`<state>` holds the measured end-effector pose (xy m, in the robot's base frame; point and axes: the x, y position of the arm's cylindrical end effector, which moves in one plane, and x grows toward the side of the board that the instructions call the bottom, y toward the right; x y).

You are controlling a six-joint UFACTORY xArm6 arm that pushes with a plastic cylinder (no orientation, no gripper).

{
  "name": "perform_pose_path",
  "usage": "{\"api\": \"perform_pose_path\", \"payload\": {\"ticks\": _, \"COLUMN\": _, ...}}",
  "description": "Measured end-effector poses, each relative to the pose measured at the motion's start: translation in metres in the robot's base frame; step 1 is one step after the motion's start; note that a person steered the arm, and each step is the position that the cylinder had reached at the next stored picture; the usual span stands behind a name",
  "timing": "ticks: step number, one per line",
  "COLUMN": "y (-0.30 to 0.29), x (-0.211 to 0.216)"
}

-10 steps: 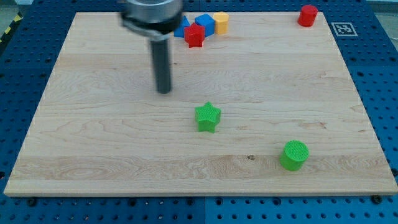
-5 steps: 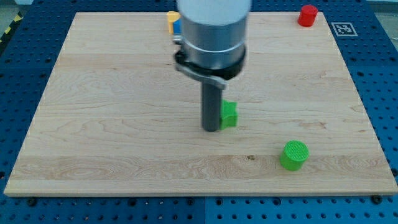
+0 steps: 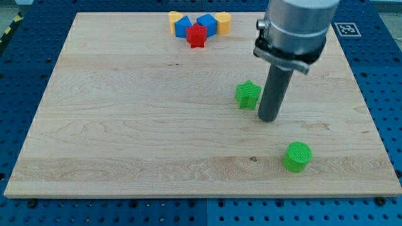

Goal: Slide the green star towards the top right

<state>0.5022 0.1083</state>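
Observation:
The green star [image 3: 249, 94] lies on the wooden board [image 3: 113, 125], right of centre. My tip [image 3: 269, 118] touches the board just to the star's right and a little lower, close beside it. The arm's grey body [image 3: 294, 28] rises above the rod and covers the board's top right corner. A green cylinder [image 3: 297, 156] stands below and to the right of my tip.
A cluster of blocks sits at the board's top edge: a yellow block [image 3: 175, 18], a blue block [image 3: 184, 26], a red star [image 3: 196, 37], a blue block [image 3: 206, 22] and a yellow block [image 3: 223, 22]. Blue pegboard [image 3: 383, 94] surrounds the board.
The green star has slid up and to the right. My tip has passed from the star's left side to its right. The arm now hides the red block at the top right.

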Motion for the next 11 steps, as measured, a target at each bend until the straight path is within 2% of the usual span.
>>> {"api": "perform_pose_path", "payload": {"ticks": 1, "y": -0.031, "x": -0.021}}
{"api": "perform_pose_path", "payload": {"ticks": 6, "y": -0.032, "x": -0.117}}
{"api": "perform_pose_path", "payload": {"ticks": 9, "y": -0.031, "x": -0.152}}
{"api": "perform_pose_path", "payload": {"ticks": 11, "y": -0.007, "x": -0.163}}
